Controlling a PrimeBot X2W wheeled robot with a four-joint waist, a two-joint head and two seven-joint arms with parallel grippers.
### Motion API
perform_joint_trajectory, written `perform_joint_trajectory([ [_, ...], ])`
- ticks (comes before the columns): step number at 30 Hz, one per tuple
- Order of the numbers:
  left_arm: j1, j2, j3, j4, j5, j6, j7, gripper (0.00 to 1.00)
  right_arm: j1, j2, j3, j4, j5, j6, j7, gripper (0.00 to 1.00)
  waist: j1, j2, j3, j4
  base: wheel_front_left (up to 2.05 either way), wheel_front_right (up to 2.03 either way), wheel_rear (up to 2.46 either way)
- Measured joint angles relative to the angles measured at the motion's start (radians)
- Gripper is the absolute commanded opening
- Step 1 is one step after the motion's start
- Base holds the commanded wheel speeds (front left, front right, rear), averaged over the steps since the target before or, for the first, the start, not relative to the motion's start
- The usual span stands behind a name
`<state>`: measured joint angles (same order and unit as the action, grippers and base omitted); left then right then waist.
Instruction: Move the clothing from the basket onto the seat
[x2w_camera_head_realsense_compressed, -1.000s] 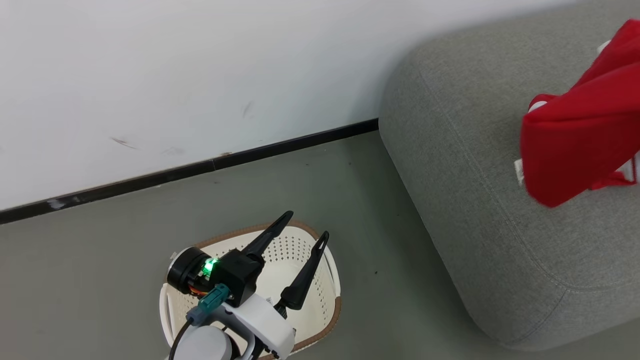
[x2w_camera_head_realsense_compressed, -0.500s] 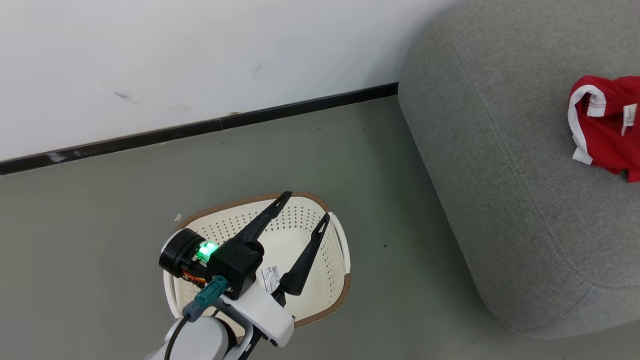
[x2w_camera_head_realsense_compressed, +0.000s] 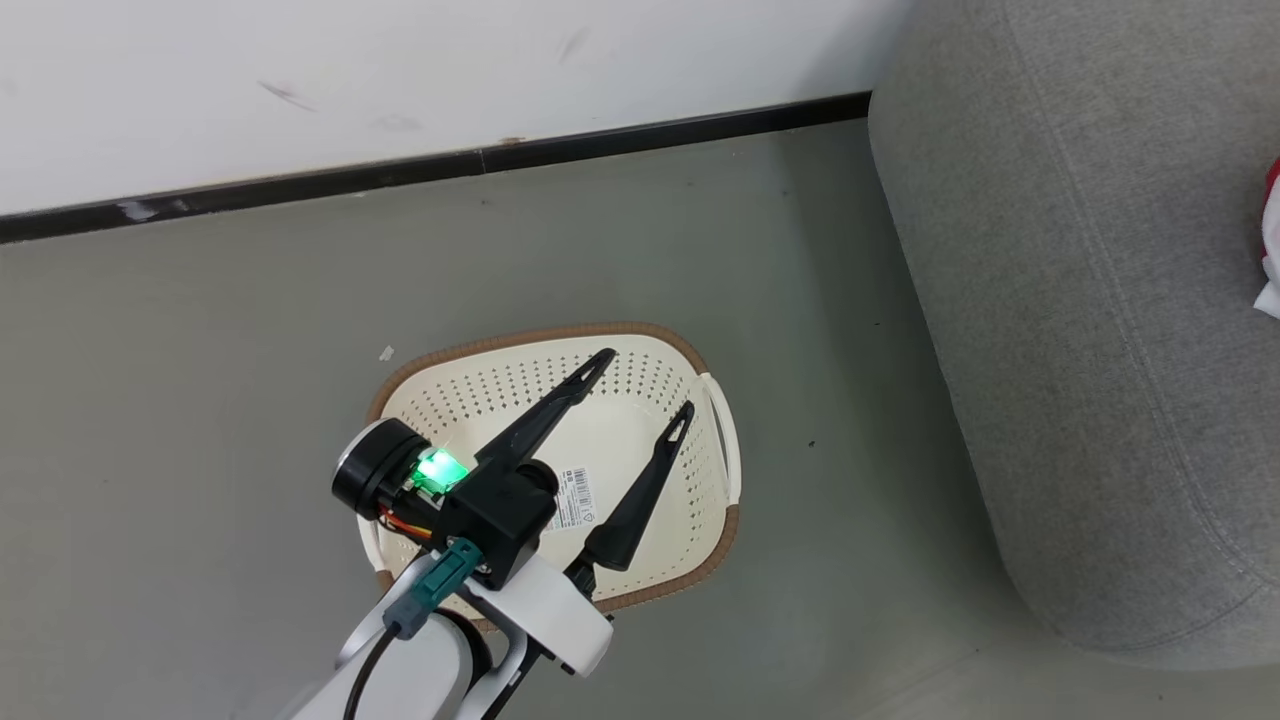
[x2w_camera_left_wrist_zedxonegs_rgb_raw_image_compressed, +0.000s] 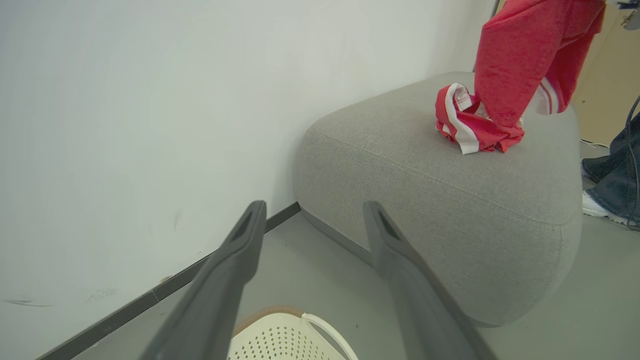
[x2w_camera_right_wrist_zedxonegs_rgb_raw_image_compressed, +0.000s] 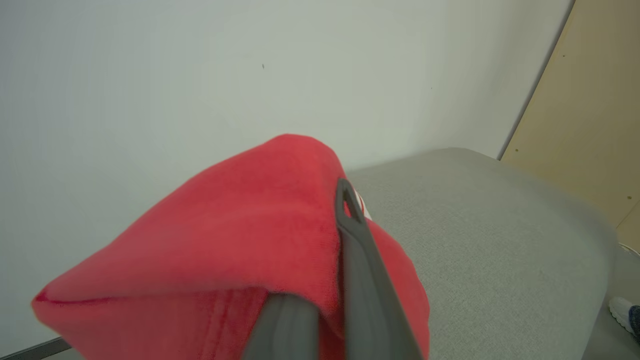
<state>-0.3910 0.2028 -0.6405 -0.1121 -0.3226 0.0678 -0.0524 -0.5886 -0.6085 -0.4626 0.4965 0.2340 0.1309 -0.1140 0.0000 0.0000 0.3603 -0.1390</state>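
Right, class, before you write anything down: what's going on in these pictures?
A two-armed robot is moving red sportswear from a laundry basket to a grey sofa. Its right gripper is shut on one red garment, which hangs over the sofa above a second red garment lying crumpled on it. The left gripper hangs open over the basket, whose visible floor holds just a sticker.

The clothing (x2w_camera_head_realsense_compressed: 1269, 272) is mostly cut off, seemingly bunched.
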Motion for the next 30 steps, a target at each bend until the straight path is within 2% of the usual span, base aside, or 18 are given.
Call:
perform_joint_trajectory([
  [9,-0.041,-0.017,-0.021,-0.022,0.010,-0.007,0.007,1.00,-0.007,0.018,-0.020,0.088,-0.060,0.000,-0.033,0.00,0.0000,0.0000,0.058,0.037,0.00,0.00,0.00],
  [15,-0.066,-0.024,-0.032,-0.026,0.016,-0.018,0.007,1.00,-0.032,0.063,-0.043,0.163,-0.095,0.000,-0.053,0.00,0.0000,0.0000,0.095,0.065,0.00,0.00,0.00],
  [20,-0.080,-0.035,-0.037,-0.021,0.017,-0.027,0.007,1.00,-0.040,0.109,-0.020,0.206,-0.109,0.000,-0.066,0.00,0.0000,0.0000,0.119,0.088,0.00,0.00,0.00],
  [26,-0.103,-0.041,-0.040,-0.007,0.017,-0.036,-0.001,1.00,-0.058,0.112,-0.016,0.251,-0.122,0.000,-0.085,0.00,0.0000,0.0000,0.138,0.109,0.00,0.00,0.00],
  [28,-0.106,-0.040,-0.039,0.000,0.017,-0.036,-0.002,1.00,-0.064,0.119,-0.010,0.266,-0.123,0.000,-0.094,0.29,0.0000,0.0000,0.141,0.111,0.00,0.00,0.00],
  [30,-0.111,-0.040,-0.037,0.006,0.017,-0.036,-0.003,1.00,-0.074,0.123,-0.010,0.275,-0.123,0.000,-0.100,0.49,0.0000,0.0000,0.142,0.109,0.00,0.00,0.00],
])
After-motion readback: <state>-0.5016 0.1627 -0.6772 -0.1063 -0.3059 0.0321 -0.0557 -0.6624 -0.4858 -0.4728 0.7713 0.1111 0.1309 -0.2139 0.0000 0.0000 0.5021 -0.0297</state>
